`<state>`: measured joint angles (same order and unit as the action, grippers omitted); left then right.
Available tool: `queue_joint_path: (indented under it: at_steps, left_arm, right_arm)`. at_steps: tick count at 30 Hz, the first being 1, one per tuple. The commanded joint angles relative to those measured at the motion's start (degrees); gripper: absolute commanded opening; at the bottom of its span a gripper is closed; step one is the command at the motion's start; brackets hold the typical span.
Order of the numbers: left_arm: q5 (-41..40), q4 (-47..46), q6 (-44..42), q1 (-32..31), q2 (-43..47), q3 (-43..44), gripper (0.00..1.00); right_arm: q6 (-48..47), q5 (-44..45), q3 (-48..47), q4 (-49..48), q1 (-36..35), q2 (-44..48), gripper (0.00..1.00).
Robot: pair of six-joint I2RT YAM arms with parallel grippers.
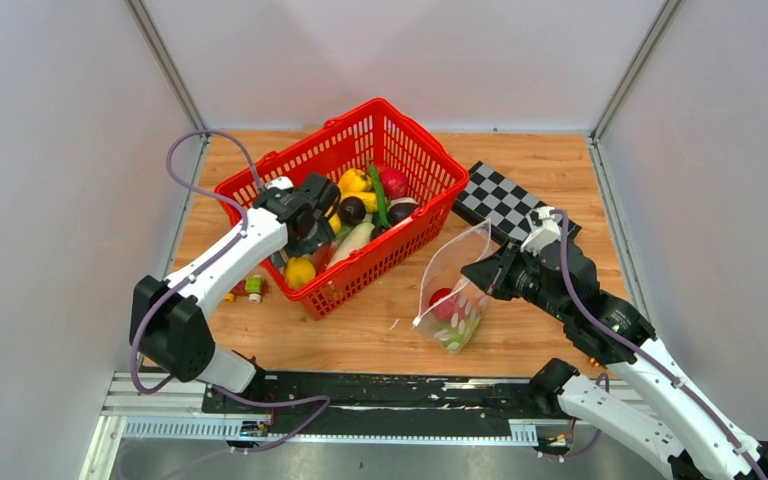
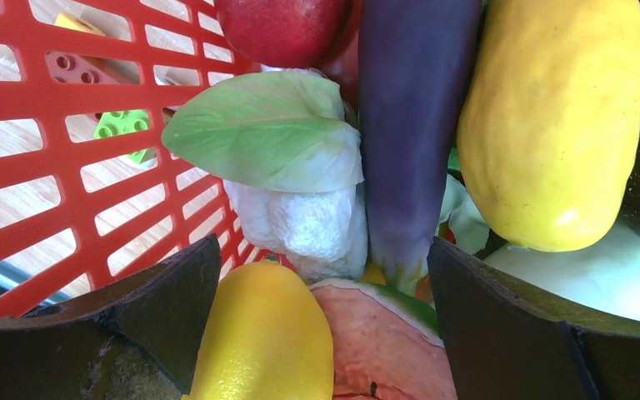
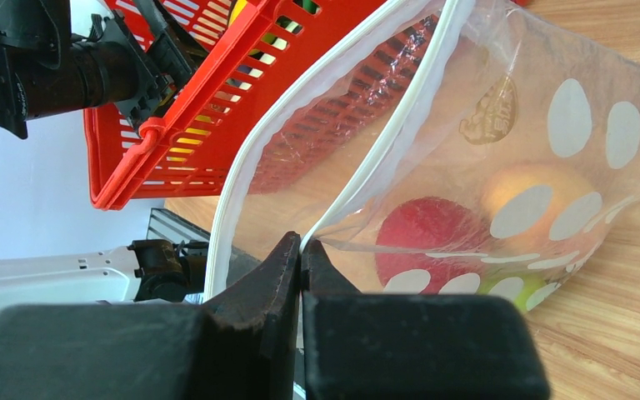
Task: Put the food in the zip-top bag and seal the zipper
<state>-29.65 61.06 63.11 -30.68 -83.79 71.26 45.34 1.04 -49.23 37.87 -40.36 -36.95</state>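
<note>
The clear dotted zip-top bag (image 1: 457, 290) stands on the table with its mouth held up. My right gripper (image 3: 302, 246) is shut on the white zipper (image 3: 358, 175) at the mouth's edge. A red fruit (image 3: 421, 233), a yellow-orange one (image 3: 525, 192) and a green piece (image 3: 508, 287) lie inside the bag. My left gripper (image 2: 321, 258) is open, down inside the red basket (image 1: 260, 185). Between its fingers lie a yellow lemon (image 2: 262, 333) and a pink-red slice (image 2: 383, 350). Just beyond are a cauliflower (image 2: 300, 221), a purple eggplant (image 2: 412, 125) and a big yellow fruit (image 2: 554, 125).
A black-and-white checkerboard (image 1: 505, 200) lies behind the bag, beside my right arm. Small toy blocks (image 1: 253, 288) sit on the table left of the basket. Grey walls close in both sides, and a metal rail (image 1: 360, 410) runs along the near edge.
</note>
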Motion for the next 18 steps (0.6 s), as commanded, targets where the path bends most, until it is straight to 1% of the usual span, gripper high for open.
queue_joint_path:
  at_steps: [1, 6, 12, 14, 18]
  left_arm:
    - [5.3, 8.9, -3.8, -0.2, -0.4, 2.4, 1.00]
    - [7.5, 8.2, -5.5, -0.2, 4.3, -0.8, 1.00]
    - [12.7, 1.8, -10.4, -0.2, 9.0, -7.2, 1.00]
    - [12.3, 1.1, -12.5, -0.2, 9.6, -7.9, 1.00]
    - [10.3, 0.2, -19.7, -0.2, 9.2, -7.3, 1.00]
  right_arm:
    - [-0.6, 0.0, -0.6, -1.8, -0.2, 0.7, 0.03]
    - [-0.5, 0.2, -0.5, -1.8, -0.2, 0.7, 0.03]
    - [-0.4, 0.1, 0.2, -2.3, -0.2, 0.9, 0.03]
    - [-0.4, 0.1, 0.2, -2.1, -0.2, 1.0, 0.03]
    - [-0.4, 0.6, 0.4, -1.7, -0.2, 1.9, 0.03]
